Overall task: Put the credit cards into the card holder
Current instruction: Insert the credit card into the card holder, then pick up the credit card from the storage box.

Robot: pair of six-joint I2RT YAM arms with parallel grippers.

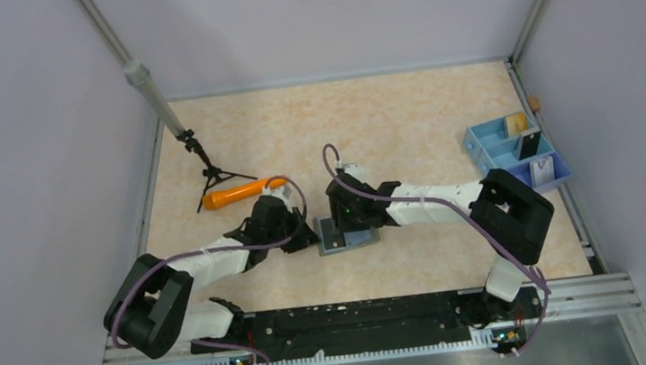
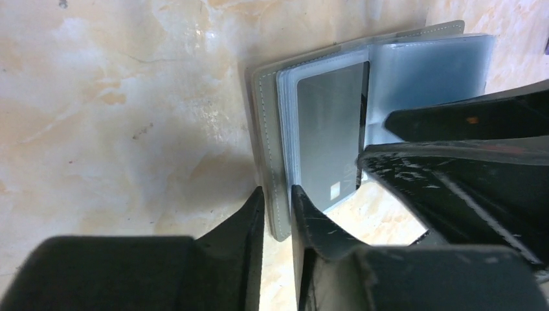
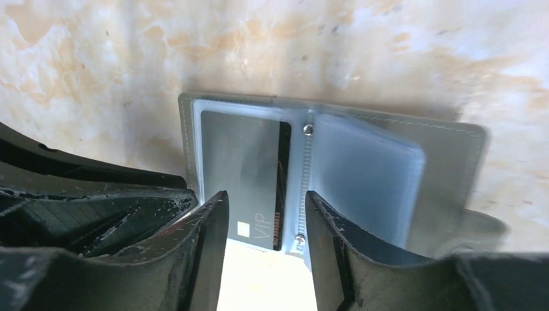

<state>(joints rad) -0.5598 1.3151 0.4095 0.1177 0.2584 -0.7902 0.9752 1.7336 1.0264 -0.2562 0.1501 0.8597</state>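
We see the holder [image 1: 348,239] lying open on the bench [image 1: 402,111], near the middle, between the two arms. Our left fingers [image 2: 254,220] are slightly open around the grey cover at its outer edge. A grey card [image 3: 241,165] sits in the left clear sleeve, its near end inside the holder. Our right fingers [image 3: 210,230] are spread, one on each side of that end; we cannot tell whether they touch it. Well apart to the right, a blue tray [image 1: 478,143] holds a black card [image 1: 530,144] and a white card [image 1: 543,166]. An orange stick [image 1: 243,192] lies beyond the left arm.
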